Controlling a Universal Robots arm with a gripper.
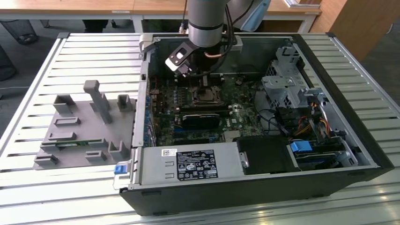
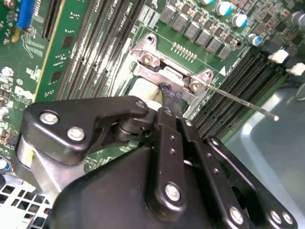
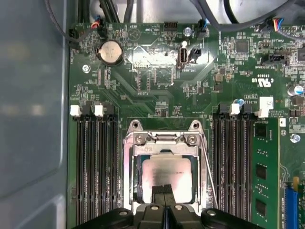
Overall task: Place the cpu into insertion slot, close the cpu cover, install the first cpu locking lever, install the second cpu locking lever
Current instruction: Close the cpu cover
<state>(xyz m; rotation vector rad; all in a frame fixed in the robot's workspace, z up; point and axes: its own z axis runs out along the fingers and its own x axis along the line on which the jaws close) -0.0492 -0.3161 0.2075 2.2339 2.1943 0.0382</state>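
Your arm [image 1: 206, 18] hangs vertical from upper centre of exterior view into open case [image 1: 250, 199]. Your gripper [image 3: 165, 188]: fingers pressed together, tips over cpu [image 3: 167, 169]. Chip flat, face up, in insertion slot [image 1: 205, 96], near exterior view's centre; cpu cover [image 3: 129, 162] framing it.

Dull grey metal cpu [image 3: 167, 172], shiny metal cpu cover [image 3: 129, 168]

We see the tool [image 3: 164, 191] covering one edge of the chip [image 3: 167, 171] and of its metal frame [image 3: 129, 162]; the arm [image 1: 206, 18] runs off the exterior view's top.
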